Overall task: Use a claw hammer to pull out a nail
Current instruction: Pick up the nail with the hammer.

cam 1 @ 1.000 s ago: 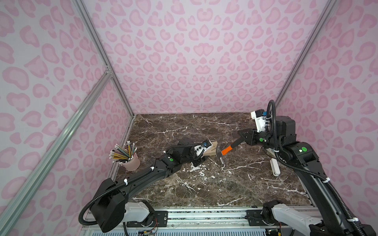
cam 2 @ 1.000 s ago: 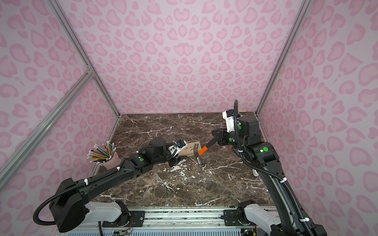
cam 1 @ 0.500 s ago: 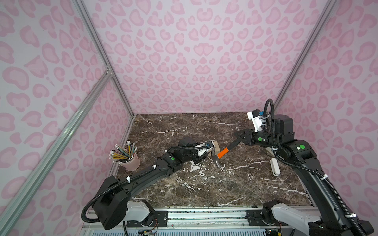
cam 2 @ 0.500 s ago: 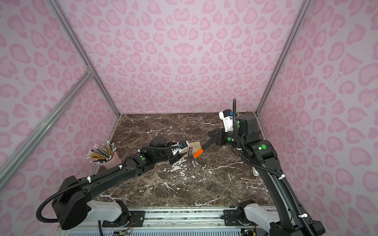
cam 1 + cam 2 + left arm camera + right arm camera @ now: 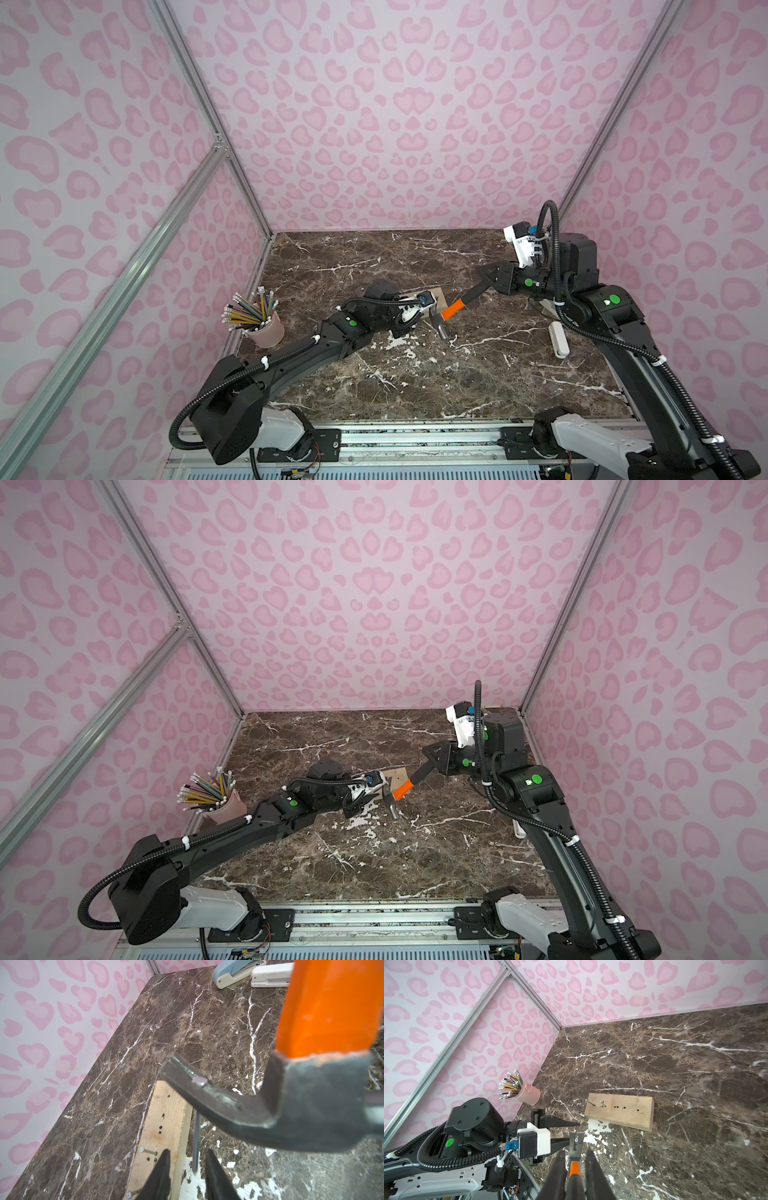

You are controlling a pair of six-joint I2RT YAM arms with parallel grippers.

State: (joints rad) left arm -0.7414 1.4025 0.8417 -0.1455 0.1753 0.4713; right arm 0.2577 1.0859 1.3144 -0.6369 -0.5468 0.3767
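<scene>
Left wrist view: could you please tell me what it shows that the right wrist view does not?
Only left wrist: two staplers and the freed nail's shaft hanging inside the open left claw. Only right wrist: the pencil cup, the whole board, and the right claw shut on the hammer. Both: hammer, board, the nail's head in the hammer's fork, two more nails in the board, marble table.
</scene>
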